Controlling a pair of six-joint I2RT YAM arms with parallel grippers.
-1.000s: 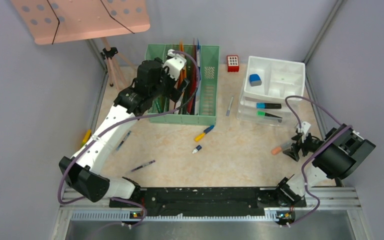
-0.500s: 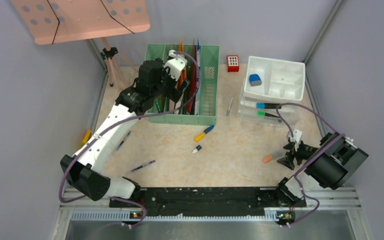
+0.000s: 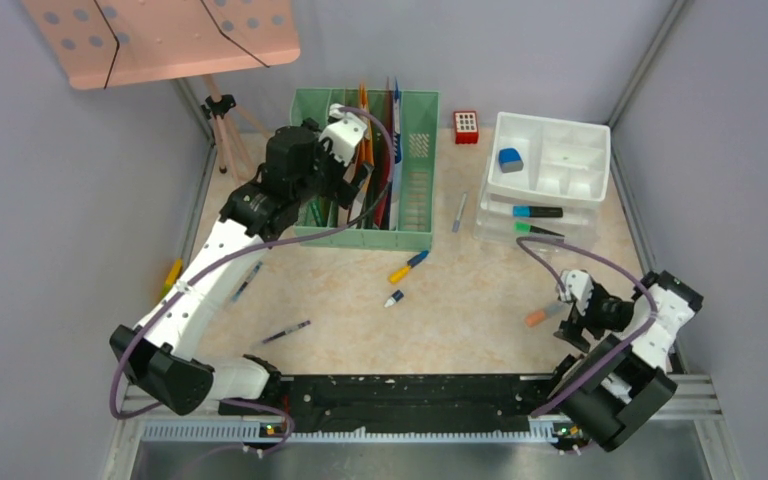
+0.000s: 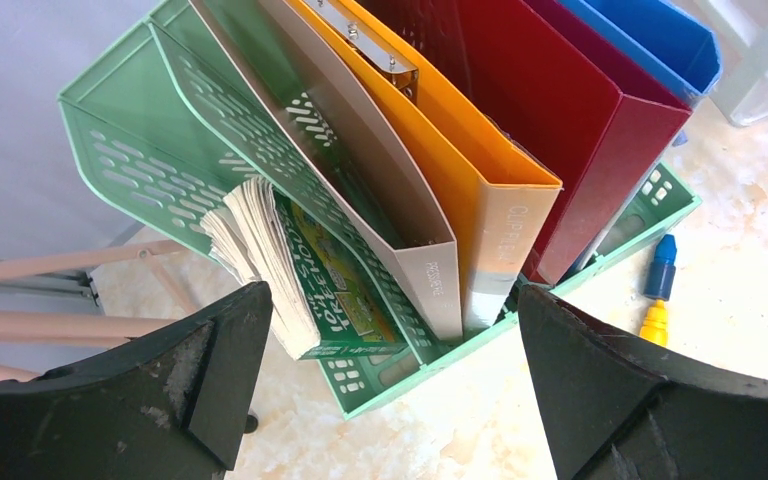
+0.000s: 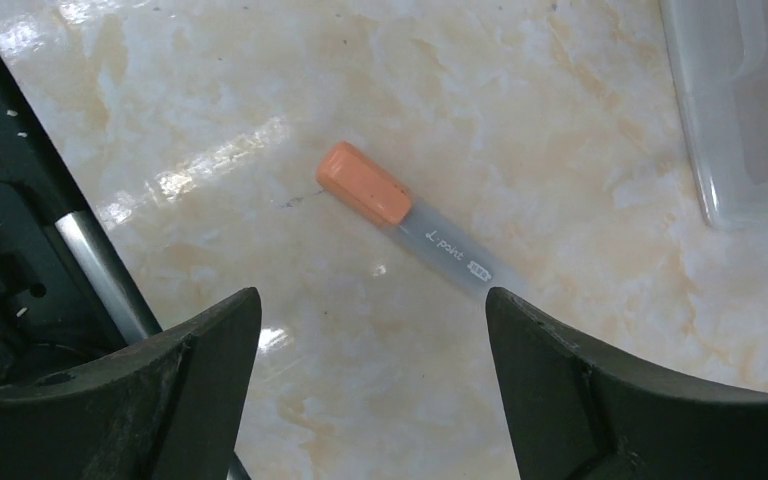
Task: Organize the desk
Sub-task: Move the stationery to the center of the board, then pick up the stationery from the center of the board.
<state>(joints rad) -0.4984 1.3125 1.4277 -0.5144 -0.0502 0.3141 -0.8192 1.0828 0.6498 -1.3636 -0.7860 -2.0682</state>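
Note:
The desk [image 3: 480,290] is a beige marble top with loose pens on it. An orange-capped marker [image 3: 542,316] lies near the right front; in the right wrist view it [image 5: 364,196] lies flat just ahead of the jaws. My right gripper [image 3: 567,322] [image 5: 370,300] is open and empty, low over the desk beside the marker. My left gripper [image 3: 345,168] [image 4: 390,320] is open and empty, above the front left of the green file rack [image 3: 415,190] [image 4: 390,375], which holds upright folders and a green book [image 4: 335,290].
A yellow-blue pen [image 3: 408,265] [image 4: 657,290], a small white pen [image 3: 393,298], a dark pen [image 3: 286,332], another pen [image 3: 247,280] and a grey pen [image 3: 459,211] lie loose. A white organiser [image 3: 560,160] over clear drawers stands back right, beside a red block [image 3: 466,126]. A pink music stand [image 3: 160,35] is back left.
My right arm has swung back toward the near edge. The orange-capped marker moved nearer and leftward with it and now lies free on the desk. The left gripper stayed in place over the rack.

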